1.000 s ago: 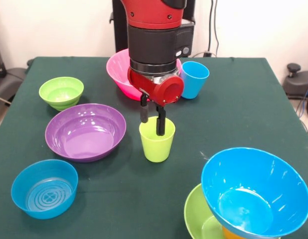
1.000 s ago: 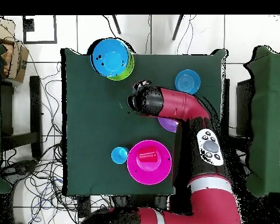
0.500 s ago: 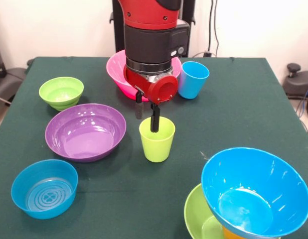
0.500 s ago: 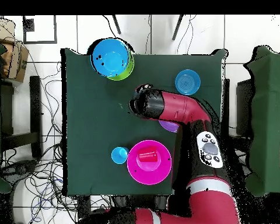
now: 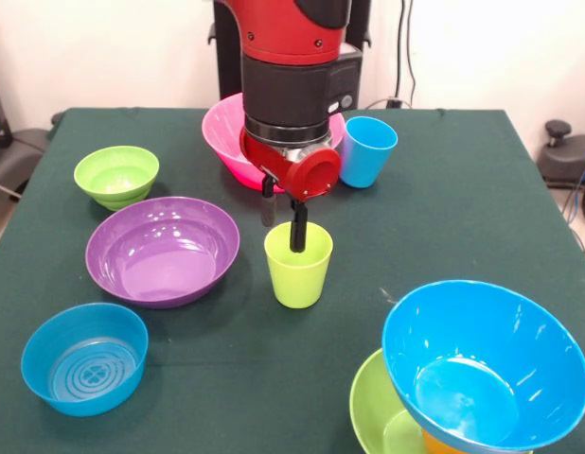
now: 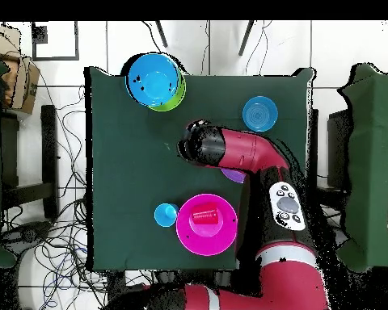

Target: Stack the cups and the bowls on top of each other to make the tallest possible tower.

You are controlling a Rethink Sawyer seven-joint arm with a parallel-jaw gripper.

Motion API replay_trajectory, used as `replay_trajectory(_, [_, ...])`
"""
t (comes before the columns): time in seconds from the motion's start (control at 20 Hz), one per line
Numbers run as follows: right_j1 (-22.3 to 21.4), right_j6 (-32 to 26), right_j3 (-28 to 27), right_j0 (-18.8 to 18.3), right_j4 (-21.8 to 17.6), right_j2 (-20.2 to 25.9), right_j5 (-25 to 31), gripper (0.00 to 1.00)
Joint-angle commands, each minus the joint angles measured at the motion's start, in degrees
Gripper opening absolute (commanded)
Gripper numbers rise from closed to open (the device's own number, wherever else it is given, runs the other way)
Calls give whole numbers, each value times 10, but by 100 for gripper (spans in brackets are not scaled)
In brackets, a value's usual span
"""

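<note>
A lime green cup (image 5: 298, 270) stands upright at mid-table. My gripper (image 5: 283, 222) hangs over its far-left rim, open: one finger dips inside the cup and the other finger (image 5: 267, 203) sits outside, behind the wall. The tower at the near right is a large blue bowl (image 5: 487, 364) tilted on an orange cup (image 5: 444, 445) inside a large lime green bowl (image 5: 373, 411). From overhead, the arm (image 6: 229, 149) hides the lime cup, and the tower's blue bowl (image 6: 155, 79) shows at the top.
A large pink bowl (image 5: 224, 142) behind the arm holds a red cup (image 6: 204, 215). A light blue cup (image 5: 368, 151) stands beside it. On the left are a small lime green bowl (image 5: 116, 176), a large purple bowl (image 5: 162, 251) and a small blue ringed bowl (image 5: 84, 357).
The gripper has shifted a little over the lime green cup, with its finger no deeper inside. The cup has stayed in place.
</note>
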Motion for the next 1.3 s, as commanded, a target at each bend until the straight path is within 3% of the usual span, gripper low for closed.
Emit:
replay_trajectory(0.05, [41, 21, 34, 14, 3, 19, 30, 100])
replay_trajectory(0.5, [42, 6, 70, 1, 15, 36, 59, 100])
replay_trajectory(1.3, [51, -13, 74, -4, 4, 33, 81, 100])
